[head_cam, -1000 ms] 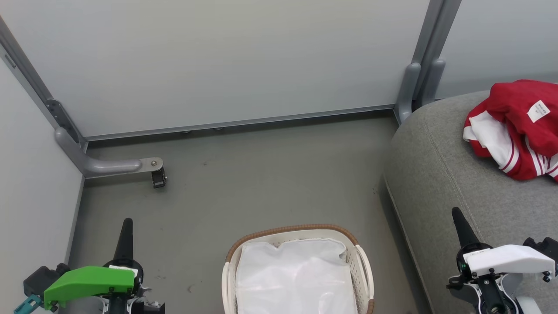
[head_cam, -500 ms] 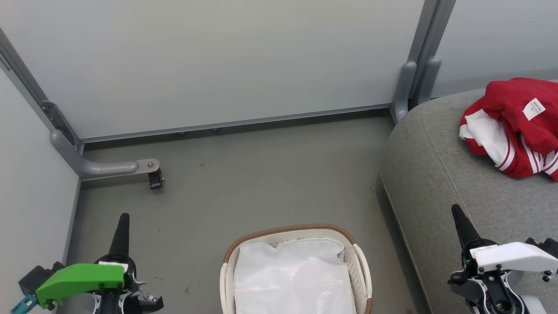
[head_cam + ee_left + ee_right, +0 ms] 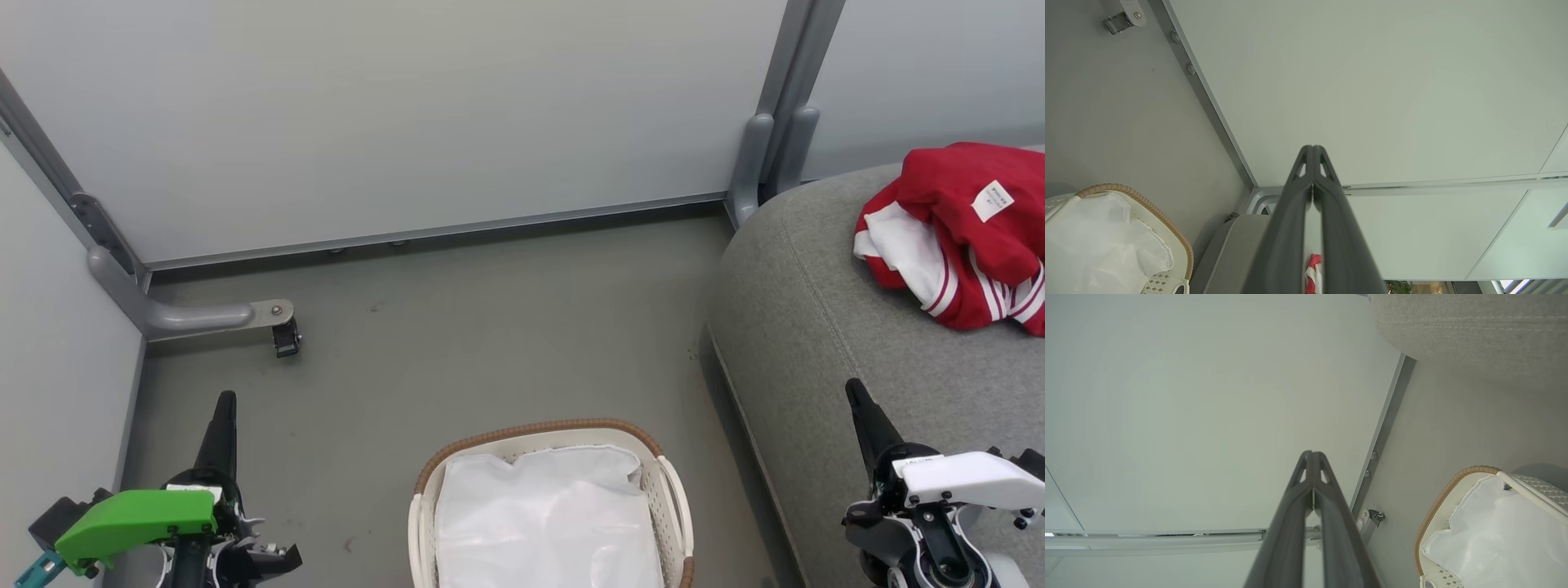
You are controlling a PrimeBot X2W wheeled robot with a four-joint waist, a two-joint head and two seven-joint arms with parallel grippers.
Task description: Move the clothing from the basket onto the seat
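Shifted since a second ago: the whole head view. Wall, floor, basket and seat all sit a little further left in frame, which is a camera move and not a move of the goods. Both grippers keep much the same stations.

- Basket (image 3: 539,430): stands on the floor and serves as the reference for all places below. A white sheet lining (image 3: 547,523) lies in it, and no red fabric can be seen inside.
- Seat (image 3: 816,327): just to the right of the basket, with its rounded corner beyond the basket's far right.
- Clothing (image 3: 963,237): a red heap with white panel, stripe trim and label. It lies on the seat well to the right of the basket and beyond it, and runs off the frame edge. One piece or two cannot be told.
- Handling, by judgement: light, soft and limp, neither fragile nor slippery. It will drape and trail when lifted. Best hold is a raised fold or bunched ridge, pinched through several layers, and not the flat white panel.
- Left gripper (image 3: 226,400): left of the basket, over the floor. Its fingers are pressed together with nothing between them.
- Right gripper (image 3: 856,392): right of the basket, over the seat's near edge. Its fingers are likewise closed and empty.
- Status, by judgement: the transfer is not yet done.
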